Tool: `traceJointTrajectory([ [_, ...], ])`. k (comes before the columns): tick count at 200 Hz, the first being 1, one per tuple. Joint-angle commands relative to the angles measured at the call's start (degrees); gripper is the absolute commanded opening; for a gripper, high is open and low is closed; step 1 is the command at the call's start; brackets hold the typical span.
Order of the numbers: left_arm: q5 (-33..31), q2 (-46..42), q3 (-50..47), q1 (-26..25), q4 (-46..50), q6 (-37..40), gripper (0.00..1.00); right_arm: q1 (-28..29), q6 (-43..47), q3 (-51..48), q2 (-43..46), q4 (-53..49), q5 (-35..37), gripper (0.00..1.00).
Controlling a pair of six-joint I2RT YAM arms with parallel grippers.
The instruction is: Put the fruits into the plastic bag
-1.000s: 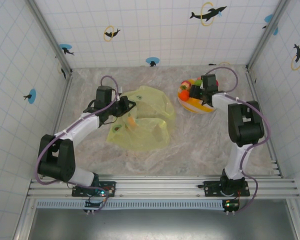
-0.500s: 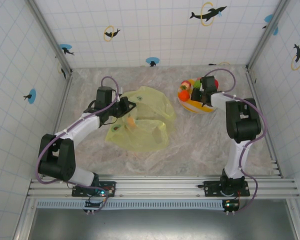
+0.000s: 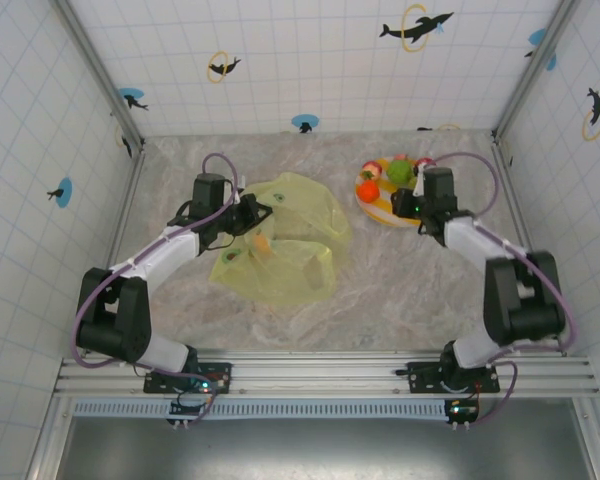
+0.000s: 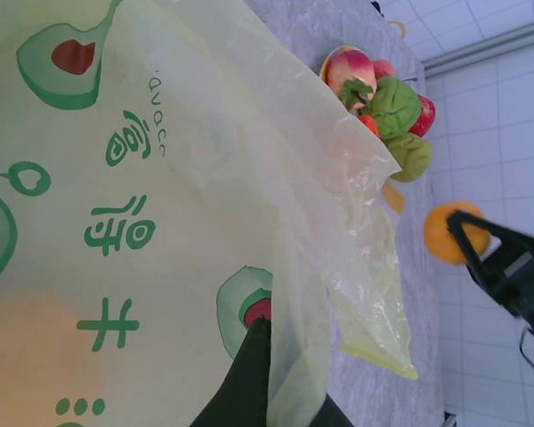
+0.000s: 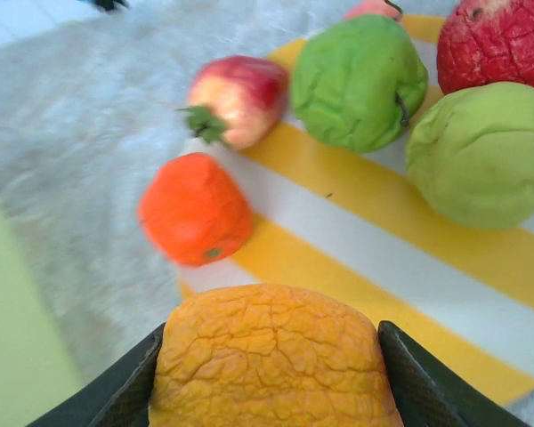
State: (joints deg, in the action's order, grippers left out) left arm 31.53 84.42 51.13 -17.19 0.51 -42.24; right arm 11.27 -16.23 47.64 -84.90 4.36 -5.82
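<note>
Since a second ago the right fingers point(image 3: 404, 207) have half closed on a wrinkled orange fruit point(image 5: 271, 356) and drawn back to the near rim of the striped plate point(image 5: 356, 222). The other fruits point(image 5: 356, 80) lie on the plate, except an orange one in the bag. The left fingers point(image 3: 252, 213), fully closed, pinch the edge of the plastic bag point(image 3: 290, 255), unmoved. Bare counter point(image 3: 370, 270) lies between bag and plate.
</note>
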Motion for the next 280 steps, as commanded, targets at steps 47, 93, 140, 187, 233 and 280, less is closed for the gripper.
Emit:
traceJointTrajectory([
  [47, 2.53, -1.28, -0.78, 0.39, -1.82, -1.17, 0.00, 15.66, 3.89, -21.51, 19.82, 8.45, -7.07, 0.50],
  [93, 3.23, -1.02, -1.01, 0.33, -1.92, -1.63, 0.00, 23.00, 6.18, -20.24, 10.99, 15.33, -7.51, 0.49],
  [140, 4.20, -0.82, -1.30, 0.32, -2.38, -2.06, 0.00, 26.62, 6.92, -11.77, -1.03, 19.08, -9.59, 0.47],
  [187, 5.32, -1.19, -1.06, -0.18, -3.15, -3.51, 0.00, 27.79, 1.95, -8.71, -6.56, 26.77, -14.36, 0.46],
  [233, 6.28, -3.04, -0.24, -4.27, -4.67, -6.91, 0.00, 27.19, -1.48, -12.37, -2.59, 28.38, -14.76, 0.46],
  [280, 5.90, -4.45, 1.16, -8.53, -6.67, -9.07, 0.00, 27.22, -3.17, -16.10, 1.98, 26.27, -9.69, 0.46],
])
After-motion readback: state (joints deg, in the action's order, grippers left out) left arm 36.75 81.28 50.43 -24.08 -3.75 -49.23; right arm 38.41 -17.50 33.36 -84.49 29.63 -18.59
